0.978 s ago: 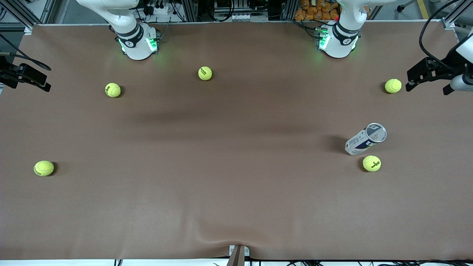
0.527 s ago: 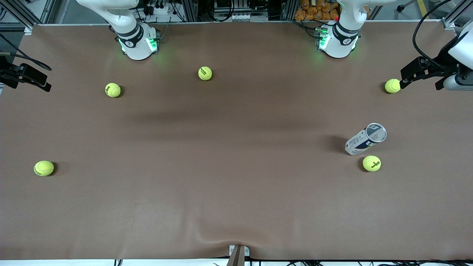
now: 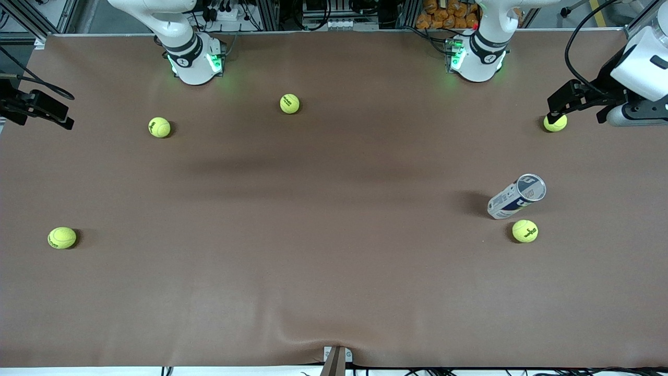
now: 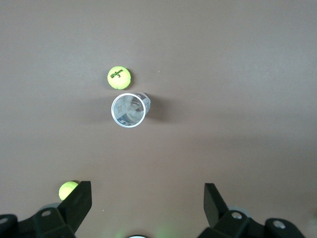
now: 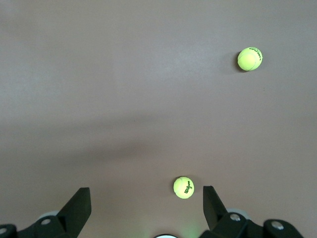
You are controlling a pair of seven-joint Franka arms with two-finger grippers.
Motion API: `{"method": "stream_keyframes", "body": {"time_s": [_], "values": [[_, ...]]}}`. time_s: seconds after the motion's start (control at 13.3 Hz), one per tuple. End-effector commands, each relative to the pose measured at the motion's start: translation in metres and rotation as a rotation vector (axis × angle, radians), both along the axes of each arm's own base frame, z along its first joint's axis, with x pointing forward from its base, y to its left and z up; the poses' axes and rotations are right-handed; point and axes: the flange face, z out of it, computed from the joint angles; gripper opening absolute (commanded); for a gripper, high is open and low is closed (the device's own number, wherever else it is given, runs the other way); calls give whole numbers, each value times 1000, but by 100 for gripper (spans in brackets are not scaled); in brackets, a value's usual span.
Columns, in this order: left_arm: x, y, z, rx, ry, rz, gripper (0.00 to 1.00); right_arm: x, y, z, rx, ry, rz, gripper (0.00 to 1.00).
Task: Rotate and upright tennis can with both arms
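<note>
Both grippers gape empty: left gripper (image 3: 554,108) over a ball at the desk's (image 3: 334,271) left-arm end, right gripper (image 3: 49,112) waits. Tennis can (image 3: 516,196) stands on its end, just beside another ball (image 3: 525,231); approach should straddle its body squarely, avoiding that ball.

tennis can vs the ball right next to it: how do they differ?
Shape: the tennis can is a slim cylinder; the tennis ball is a sphere.
Colour: the can is white-silver with dark label marks; the ball is yellow with dark print.
Size: the can is clearly longer than the ball is wide.
Position: the ball lies nearer the front camera than the can.
Shared: both rest on the brown table toward the left arm's end, with neither gripper on them.
</note>
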Motion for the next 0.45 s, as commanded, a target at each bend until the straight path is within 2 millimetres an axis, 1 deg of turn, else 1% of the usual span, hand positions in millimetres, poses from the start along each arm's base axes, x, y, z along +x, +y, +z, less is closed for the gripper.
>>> {"method": "stream_keyframes", "body": {"time_s": [0.0,0.38], "values": [[1,5,5,6,0,14,100,-2,2,-1,-5,4,-8,100],[4,12,4,4,2,26,100,-2,4,-1,-4,4,-5,100]]}}
